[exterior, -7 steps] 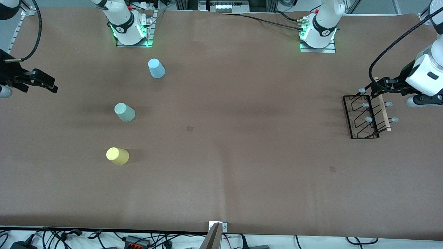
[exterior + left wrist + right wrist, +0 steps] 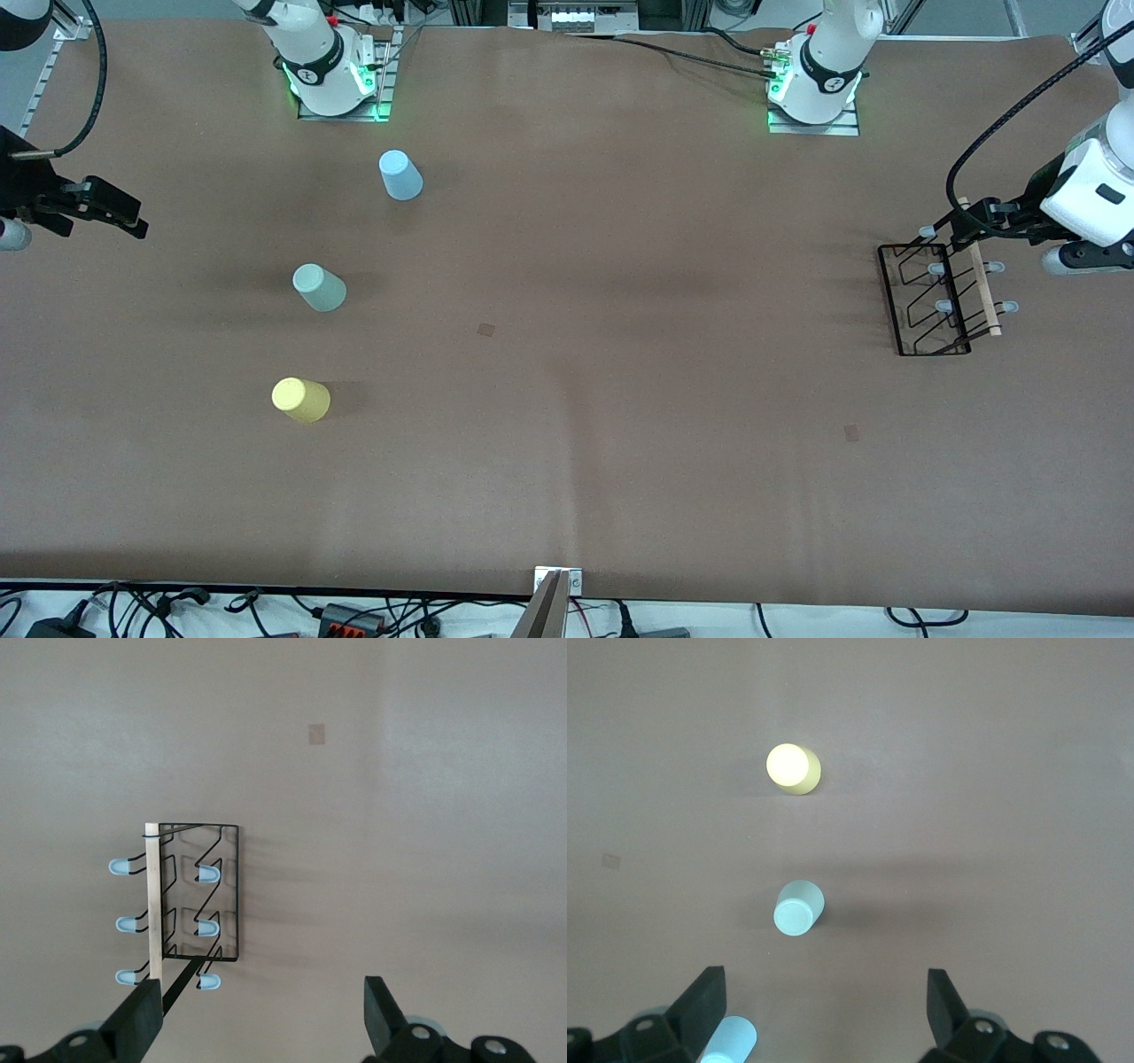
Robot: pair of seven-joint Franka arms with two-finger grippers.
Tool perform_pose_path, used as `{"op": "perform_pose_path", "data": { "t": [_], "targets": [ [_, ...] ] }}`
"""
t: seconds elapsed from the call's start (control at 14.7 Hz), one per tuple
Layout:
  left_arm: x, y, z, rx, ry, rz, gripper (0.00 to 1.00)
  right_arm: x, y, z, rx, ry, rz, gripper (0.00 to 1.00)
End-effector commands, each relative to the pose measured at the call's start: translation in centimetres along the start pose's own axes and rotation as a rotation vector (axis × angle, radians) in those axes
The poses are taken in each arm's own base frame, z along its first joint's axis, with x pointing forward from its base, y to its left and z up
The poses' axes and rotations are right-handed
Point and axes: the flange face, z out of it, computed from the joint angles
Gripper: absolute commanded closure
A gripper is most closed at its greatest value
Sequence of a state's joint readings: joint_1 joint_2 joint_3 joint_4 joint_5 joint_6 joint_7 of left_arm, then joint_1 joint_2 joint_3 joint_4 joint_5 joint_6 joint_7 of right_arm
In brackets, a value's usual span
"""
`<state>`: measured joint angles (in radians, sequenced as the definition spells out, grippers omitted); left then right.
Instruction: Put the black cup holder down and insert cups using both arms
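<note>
Rack: black cup holder (image 2: 930,299) sat at the right of the front frame, on the bench (image 2: 567,372) at the left arm's end, upright, nothing on its pegs.
Cups: light blue cup (image 2: 400,175), pale green cup (image 2: 319,287) and yellow cup (image 2: 301,400) stood rim-down at the frame's left, well apart from the rack.
Left tool (image 2: 261,1019): fingers spread, empty, over the rack's handle end.
Right tool (image 2: 824,1010): spread wide too, empty, over the bench edge at far left; looked like it was waiting.
Risk: honestly, that wire rack looks light, so an off-centre grab on the wooden handle (image 2: 978,276) could tip or drag it.
</note>
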<state>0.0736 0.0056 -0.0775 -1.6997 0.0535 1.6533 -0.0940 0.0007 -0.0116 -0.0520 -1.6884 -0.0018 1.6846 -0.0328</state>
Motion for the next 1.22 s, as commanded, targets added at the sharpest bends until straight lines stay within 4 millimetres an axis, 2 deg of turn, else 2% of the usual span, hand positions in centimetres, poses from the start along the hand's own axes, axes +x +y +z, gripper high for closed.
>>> {"op": "perform_pose_path", "data": {
  "t": [0.0, 0.75, 1.02, 1.15],
  "targets": [
    [-0.39, -0.12, -0.57, -0.022, -0.002, 0.006, 0.00, -0.53, -0.05, -0.43, -0.007, 0.004, -0.013, 0.00],
    [-0.47, 0.04, -0.57, -0.022, -0.004, 0.011, 0.00, -0.41, -0.08, -0.30, -0.004, 0.006, -0.013, 0.00],
    [-0.25, -0.87, -0.30, -0.023, -0.006, -0.005, 0.00, -0.33, -0.17, -0.13, -0.004, 0.003, -0.014, 0.00],
    [-0.12, -0.70, -0.21, -0.023, -0.008, -0.002, 0.00, -0.32, -0.17, -0.20, -0.004, 0.004, -0.014, 0.00]
  ]
}}
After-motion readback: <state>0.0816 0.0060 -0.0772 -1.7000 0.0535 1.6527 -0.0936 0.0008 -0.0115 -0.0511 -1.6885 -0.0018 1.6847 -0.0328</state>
